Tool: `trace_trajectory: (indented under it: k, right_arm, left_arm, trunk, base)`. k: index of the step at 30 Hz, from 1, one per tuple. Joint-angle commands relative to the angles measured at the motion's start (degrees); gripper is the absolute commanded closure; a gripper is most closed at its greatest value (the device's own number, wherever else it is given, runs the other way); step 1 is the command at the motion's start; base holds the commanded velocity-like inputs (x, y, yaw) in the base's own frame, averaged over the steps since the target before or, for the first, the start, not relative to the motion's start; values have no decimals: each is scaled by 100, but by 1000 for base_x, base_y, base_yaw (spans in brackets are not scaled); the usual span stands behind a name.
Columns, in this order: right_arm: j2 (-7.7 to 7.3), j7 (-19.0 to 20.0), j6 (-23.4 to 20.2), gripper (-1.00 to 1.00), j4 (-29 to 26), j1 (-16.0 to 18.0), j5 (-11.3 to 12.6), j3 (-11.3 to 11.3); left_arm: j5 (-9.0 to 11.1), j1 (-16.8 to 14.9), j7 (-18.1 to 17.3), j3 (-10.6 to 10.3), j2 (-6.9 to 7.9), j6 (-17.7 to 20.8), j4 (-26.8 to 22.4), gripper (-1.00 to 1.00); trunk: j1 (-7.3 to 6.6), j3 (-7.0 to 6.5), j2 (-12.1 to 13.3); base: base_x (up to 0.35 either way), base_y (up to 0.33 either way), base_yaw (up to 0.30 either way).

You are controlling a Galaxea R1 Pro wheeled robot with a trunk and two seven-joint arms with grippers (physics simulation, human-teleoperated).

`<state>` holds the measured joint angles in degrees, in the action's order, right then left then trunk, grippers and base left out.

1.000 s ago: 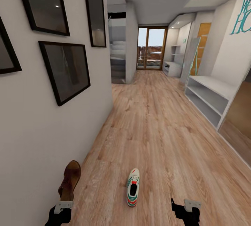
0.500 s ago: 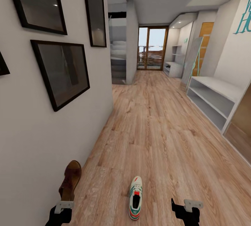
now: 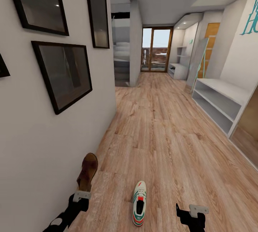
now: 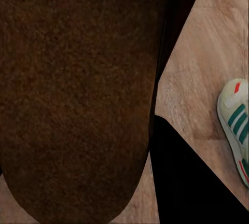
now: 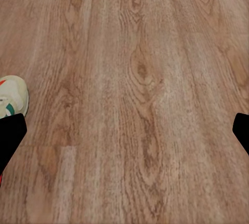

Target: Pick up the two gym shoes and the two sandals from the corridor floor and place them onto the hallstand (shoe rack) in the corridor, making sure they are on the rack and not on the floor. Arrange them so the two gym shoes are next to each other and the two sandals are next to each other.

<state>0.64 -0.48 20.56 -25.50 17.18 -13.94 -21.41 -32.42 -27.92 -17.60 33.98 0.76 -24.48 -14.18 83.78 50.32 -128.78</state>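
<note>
While left claw (image 3: 83, 193) grips 1 sandal (image 3: 88, 172), right claw (image 3: 190, 213) gapes empty, teal wall lettering (image 3: 251, 20) cropped, unreadable.

Dark-framed pictures (image 3: 62, 74) hang on the white wall (image 3: 43, 146); a glass door (image 3: 156, 50) closes the far end.

The corridor floor (image 3: 161, 142) is light brown wood planks with clear grain. On it lies 1 gym shoe (image 3: 139, 203), white with green stripes and a red patch, toe pointing away down the corridor. The planks around the shoe are bare. A white low shelf unit (image 3: 218, 103) stands on the floor at the right wall.
</note>
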Motion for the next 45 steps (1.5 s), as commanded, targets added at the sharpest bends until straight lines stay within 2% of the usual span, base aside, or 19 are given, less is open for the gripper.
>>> trace_trajectory:
  k: [1,3,8,11,20,30,35,45]
  right_arm:
    - [6,-5,19,-100,2,5,-60,-39]
    - [6,-5,19,-100,2,5,-58,-39]
    - [6,-5,19,-100,1,5,-56,-39]
    - [6,-5,19,-100,1,5,-56,-36]
    - [7,-5,19,-100,1,5,-60,-35]
    - [-6,-5,18,-100,1,5,-66,-38]
    - [9,-26,12,-100,1,5,-53,-39]
    - [15,-14,10,-100,9,5,-47,-39]
  left_arm:
    - [-60,-71,-29,37,-16,19,-9,100]
    - [-65,-255,-27,-52,-53,173,-29,100]
    - [-75,-641,-31,-127,-127,664,-50,100]
    - [-76,-745,-32,-140,-138,788,-52,100]
    - [-88,-735,-50,-163,-150,838,-34,100]
    - [-106,-736,-51,-188,-139,839,11,100]
    - [-102,-740,-46,-289,-150,846,16,100]
    - [-106,-735,-46,-330,-215,839,20,100]
  trunk:
    - [-1,7,-2]
    - [-1,7,-2]
    - [-1,7,-2]
    - [-1,7,-2]
    - [-1,7,-2]
    - [-1,7,-2]
    - [-1,6,-2]
    - [-1,-16,-2]
  base:
    - [0,0,0]
    - [0,0,0]
    - [0,0,0]
    - [0,0,0]
    - [45,33,0]
    - [138,258,0]
    - [17,303,-2]
    - [41,81,-245]
